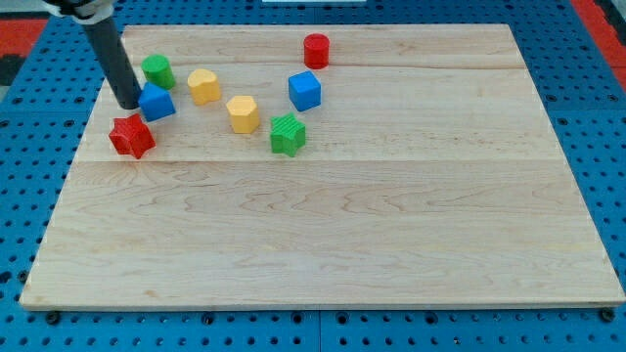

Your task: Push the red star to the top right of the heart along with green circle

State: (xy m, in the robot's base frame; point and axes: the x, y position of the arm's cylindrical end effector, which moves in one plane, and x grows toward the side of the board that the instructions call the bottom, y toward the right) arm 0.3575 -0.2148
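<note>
you see my tip [130,104] resting on the wooden board [323,244] at the view's upper left, pressed against the left side of a blue block [156,102] and just above the red star [131,136]. there is no jaw here to open or close: the rod ends in a plain point and has hold of nothing. the red star lies near the board's left edge, just below and left of the blue block. the green circle [157,70] stands just above that blue block, to the right of the rod. the yellow heart [203,86] sits further right, with a yellow hexagon-like block [244,113] below and right of it. a green star-like block [288,134], a blue cube [305,90] and a red cylinder [316,50] lie beyond, clear of the work. you may judge the tip to be placed left of the cluster so that a rightward push can carry pieces toward the heart. no brand, label or writing can be read anywhere.
</note>
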